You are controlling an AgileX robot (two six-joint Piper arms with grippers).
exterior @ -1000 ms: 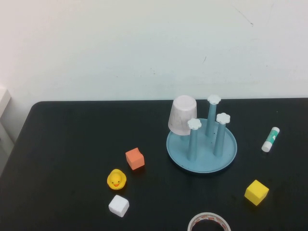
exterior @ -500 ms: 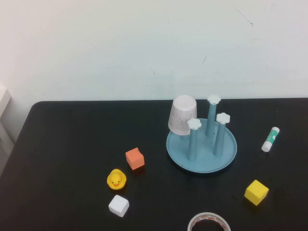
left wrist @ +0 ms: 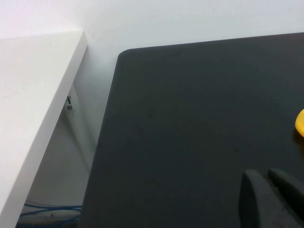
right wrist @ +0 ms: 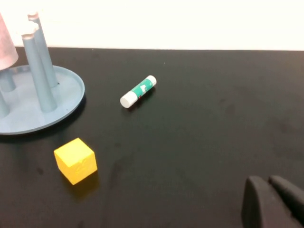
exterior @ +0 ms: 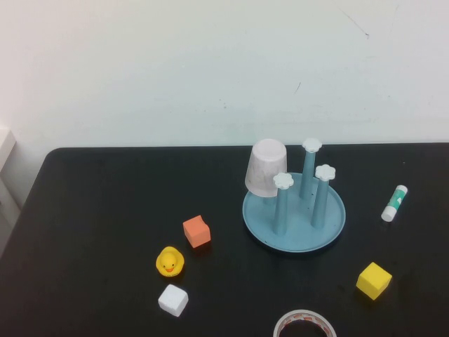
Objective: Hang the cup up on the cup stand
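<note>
The pale pink cup [exterior: 266,168] sits upside down over the back-left peg of the light blue cup stand [exterior: 295,240], tilted slightly outward. Three other blue pegs with white flower caps stand bare. An edge of the cup [right wrist: 5,47] and the stand [right wrist: 47,111] also show in the right wrist view. Neither arm shows in the high view. My left gripper [left wrist: 266,179] is shut and empty above the bare black table near its left edge. My right gripper [right wrist: 269,184] is shut and empty above the table on its right side, away from the stand.
An orange cube [exterior: 196,232], a yellow duck [exterior: 169,262] and a white cube [exterior: 172,300] lie left of the stand. A yellow cube [exterior: 373,281], a glue stick [exterior: 394,203] and a tape roll [exterior: 304,325] lie to the right and front. A white shelf [left wrist: 33,95] stands beside the table's left edge.
</note>
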